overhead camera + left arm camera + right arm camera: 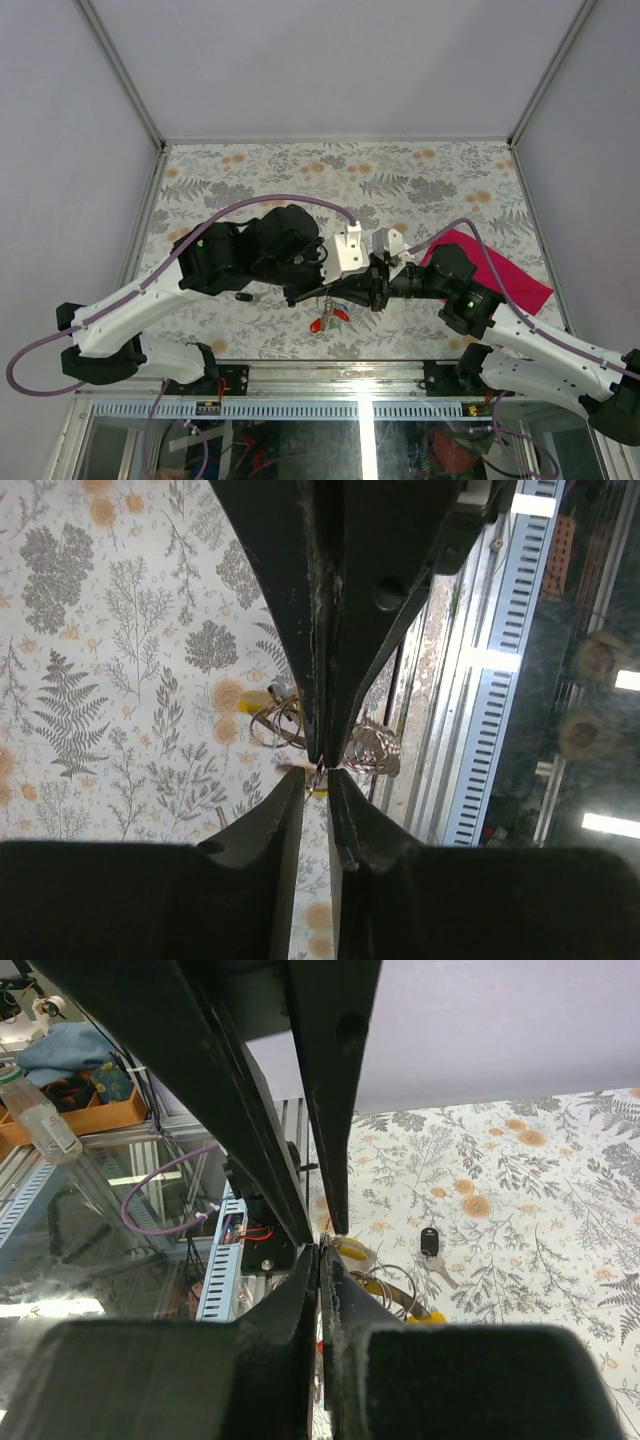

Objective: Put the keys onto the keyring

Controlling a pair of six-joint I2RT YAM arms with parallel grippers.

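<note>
Steel keyring [281, 730], likely thin, stiff and slippery, light keys [328, 318] dangling, mid-air over near table centre. Right gripper [320, 1256] clenched on its wire; left gripper [317, 782] barely parted, grasp unclear. Best pinched across wire.

No legible text, label, brand, number or sign on anything

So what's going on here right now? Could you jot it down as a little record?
Setting: two arms meeting over a floral table
Left end effector: fingers slightly apart
Right end effector: shut, tip to tip with the left
Keys: red-headed bunch by the meeting tips
Keyring: silvery loops in that bunch
Black key: lying alone on the table
Cloth: magenta, right side
</note>
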